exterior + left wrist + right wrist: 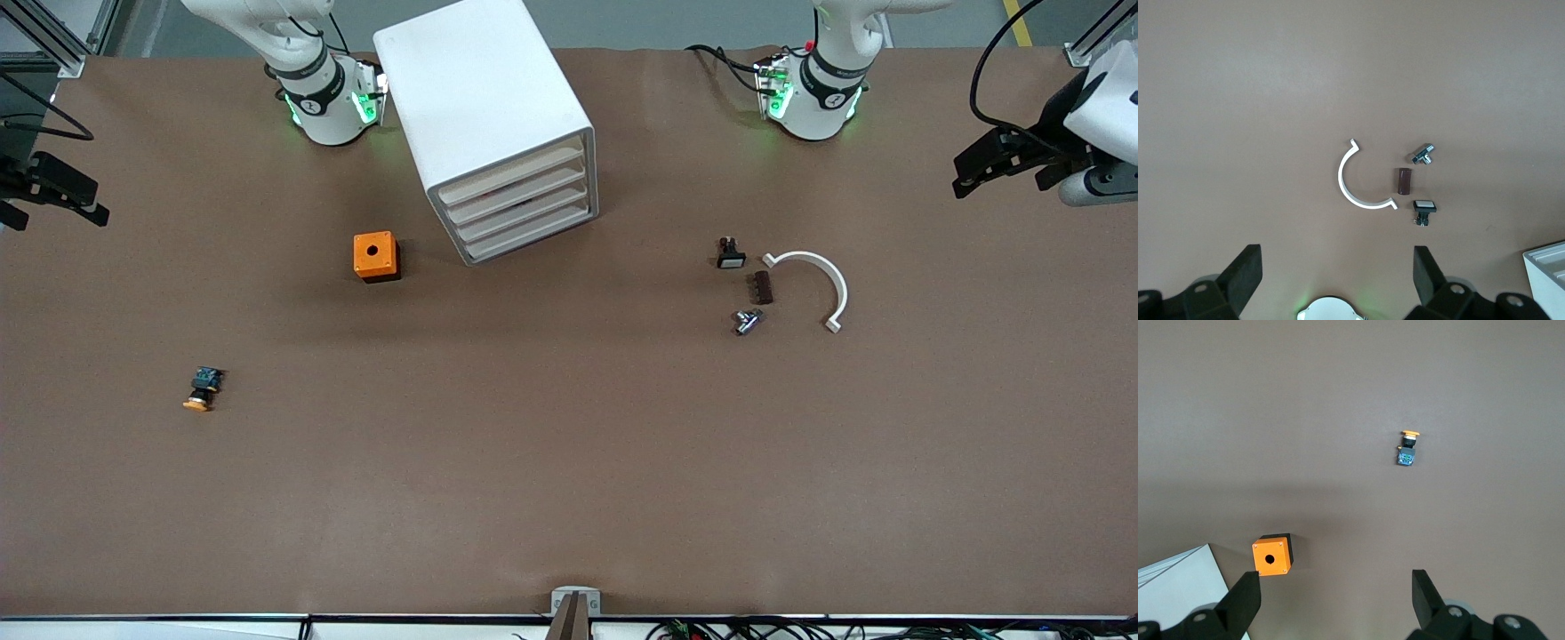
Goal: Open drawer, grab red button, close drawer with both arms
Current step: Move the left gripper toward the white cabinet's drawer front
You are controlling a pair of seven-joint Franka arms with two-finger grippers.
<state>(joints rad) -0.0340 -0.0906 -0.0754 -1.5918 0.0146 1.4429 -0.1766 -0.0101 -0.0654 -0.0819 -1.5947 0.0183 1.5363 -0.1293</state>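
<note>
The white drawer cabinet (493, 116) stands between the two arm bases, and all its drawers (520, 200) are shut. The red-capped button is hidden. My left gripper (960, 178) hangs open and empty over the left arm's end of the table. Its fingers (1248, 270) show below the white curved piece in the left wrist view. My right gripper (53, 209) hangs open and empty over the right arm's end of the table. Its fingers (1248, 597) show in the right wrist view beside the orange box (1273, 555).
An orange box with a hole (375, 256) sits beside the cabinet. An orange-yellow capped button (203, 389) lies nearer the camera. A white curved piece (837, 276), a white-capped black button (730, 255), a brown block (761, 287) and a metal fitting (747, 321) lie toward the left arm's end.
</note>
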